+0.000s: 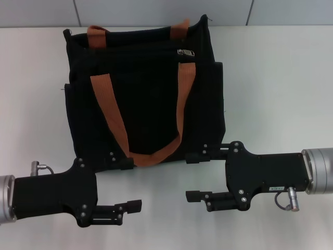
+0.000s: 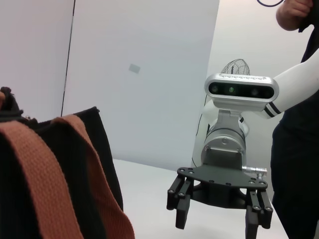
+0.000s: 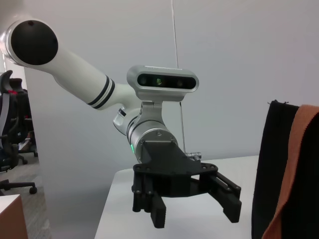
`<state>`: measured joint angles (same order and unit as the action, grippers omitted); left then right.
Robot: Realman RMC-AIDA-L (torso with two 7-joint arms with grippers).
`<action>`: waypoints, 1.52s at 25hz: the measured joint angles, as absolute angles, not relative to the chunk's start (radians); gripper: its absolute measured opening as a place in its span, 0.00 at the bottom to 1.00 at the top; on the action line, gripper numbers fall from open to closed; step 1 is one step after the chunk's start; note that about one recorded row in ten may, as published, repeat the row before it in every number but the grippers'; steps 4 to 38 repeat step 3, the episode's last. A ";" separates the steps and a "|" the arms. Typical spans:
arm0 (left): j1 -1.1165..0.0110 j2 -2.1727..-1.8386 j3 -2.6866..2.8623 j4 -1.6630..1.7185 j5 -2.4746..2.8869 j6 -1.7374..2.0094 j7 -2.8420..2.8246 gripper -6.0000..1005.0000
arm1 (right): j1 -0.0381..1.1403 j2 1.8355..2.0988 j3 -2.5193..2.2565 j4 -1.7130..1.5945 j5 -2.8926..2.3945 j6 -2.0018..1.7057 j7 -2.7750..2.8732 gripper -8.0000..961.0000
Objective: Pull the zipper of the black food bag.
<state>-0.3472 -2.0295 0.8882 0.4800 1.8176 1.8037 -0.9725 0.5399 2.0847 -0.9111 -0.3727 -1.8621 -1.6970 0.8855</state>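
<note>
The black food bag (image 1: 145, 99) lies on the white table (image 1: 276, 88), its two orange-brown strap handles (image 1: 112, 114) across it. The small silver zipper (image 1: 185, 52) sits near the bag's far edge, right of centre. Both grippers hover in front of the bag's near edge, facing each other. My left gripper (image 1: 127, 185) is open at the lower left, its farther finger at the bag's near edge. My right gripper (image 1: 193, 177) is open at the lower right. The left wrist view shows the bag (image 2: 50, 179) and the right gripper (image 2: 217, 224); the right wrist view shows the left gripper (image 3: 194, 211).
A grey wall (image 1: 166, 11) runs behind the table. In the left wrist view a person in dark clothes (image 2: 299, 149) stands beyond the right arm, with a fan (image 2: 239, 67) behind it. An office chair (image 3: 10, 124) stands off the table in the right wrist view.
</note>
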 joint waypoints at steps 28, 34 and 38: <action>-0.353 -2.029 0.888 0.480 1.818 1.804 -0.972 0.83 | 0.540 2.085 -0.911 -0.373 -1.862 -1.697 0.886 0.73; -0.353 -2.029 0.888 0.480 1.818 1.804 -0.972 0.83 | 0.540 2.085 -0.911 -0.373 -1.862 -1.697 0.886 0.73; -0.353 -2.029 0.888 0.480 1.818 1.804 -0.972 0.83 | 0.540 2.085 -0.911 -0.373 -1.862 -1.697 0.886 0.73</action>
